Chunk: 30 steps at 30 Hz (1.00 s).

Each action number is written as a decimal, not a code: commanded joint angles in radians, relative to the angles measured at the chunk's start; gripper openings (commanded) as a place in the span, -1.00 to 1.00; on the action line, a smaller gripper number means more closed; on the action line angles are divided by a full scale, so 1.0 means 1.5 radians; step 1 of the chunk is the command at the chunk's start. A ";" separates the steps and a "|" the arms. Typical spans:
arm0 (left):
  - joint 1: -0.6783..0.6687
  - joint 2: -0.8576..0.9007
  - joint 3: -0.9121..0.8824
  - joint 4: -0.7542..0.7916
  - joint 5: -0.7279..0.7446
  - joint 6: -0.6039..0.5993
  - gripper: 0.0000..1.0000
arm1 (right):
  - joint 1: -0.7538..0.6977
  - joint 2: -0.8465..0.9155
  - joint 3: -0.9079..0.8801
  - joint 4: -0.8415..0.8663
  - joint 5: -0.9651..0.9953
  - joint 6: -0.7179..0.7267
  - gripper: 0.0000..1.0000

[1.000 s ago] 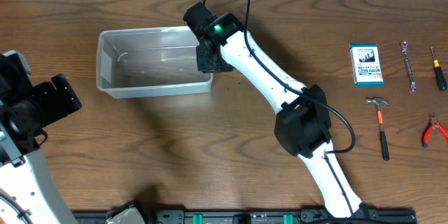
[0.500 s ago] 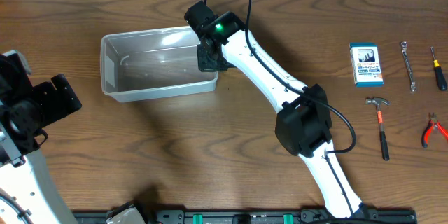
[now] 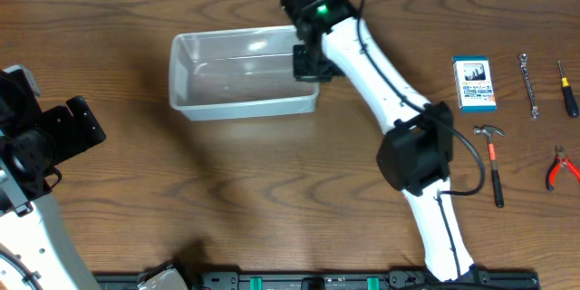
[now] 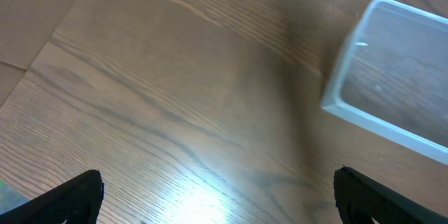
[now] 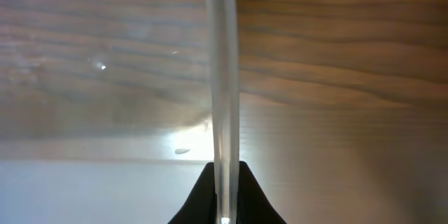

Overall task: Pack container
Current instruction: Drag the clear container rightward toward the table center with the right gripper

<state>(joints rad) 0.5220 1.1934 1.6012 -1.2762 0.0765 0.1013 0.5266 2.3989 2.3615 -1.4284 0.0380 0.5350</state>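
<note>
Sitting upright and empty on the table (image 3: pixel 272 199), toward eleven o'clock of its middle in the overhead view: the container (image 3: pixel 240 72), clear plastic with rounded corners and a rimmed edge. Judged light and fairly stiff, yet thin in the wall, so likely to flex or twist if lifted by one side alone. Smooth too, probably slippery, more apt to slide over the wood than to tip. Best taken at the rim or a short wall, with low pulls rather than lifts.

Clamped on just such a spot, the short wall at the tub's three o'clock side: the right gripper (image 3: pixel 306 63), jaws pressed together over the plastic, one finger inside and one outside. From the right wrist, that wall seen edge-on, rising toward twelve o'clock out of the dark fingertips (image 5: pixel 197 208), with no gap visible either side.

Well apart, at nine o'clock of the tub: the left gripper (image 4: pixel 224 199), jaws spread wide, holding nothing, with the tub's corner up at two o'clock in its own view.

Further out, at three o'clock of the table and well apart from the tub: a blue-and-white box (image 3: pixel 474 83), wrench (image 3: pixel 528 84), screwdriver (image 3: pixel 566 89), hammer (image 3: pixel 494 163) and pliers (image 3: pixel 562 168), none yet inside. Packing itself judged not yet begun.
</note>
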 commanded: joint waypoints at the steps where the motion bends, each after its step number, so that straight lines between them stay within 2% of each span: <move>1: 0.003 0.003 0.007 -0.002 0.007 -0.006 0.96 | -0.008 -0.066 0.010 -0.032 0.017 -0.064 -0.97; 11: 0.003 0.003 0.007 -0.008 0.007 -0.006 0.96 | -0.009 -0.120 0.010 -0.181 0.045 -0.088 -0.98; 21: 0.003 0.003 0.007 -0.035 0.007 -0.006 0.96 | -0.038 -0.219 -0.008 -0.180 0.043 -0.104 -0.98; 30: 0.003 0.003 0.007 -0.034 0.007 -0.006 0.96 | -0.104 -0.377 -0.218 -0.176 0.050 -0.118 -0.98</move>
<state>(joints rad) 0.5220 1.1934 1.6012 -1.3273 0.0765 0.1013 0.3935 1.8900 2.1159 -1.6955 0.1120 0.3740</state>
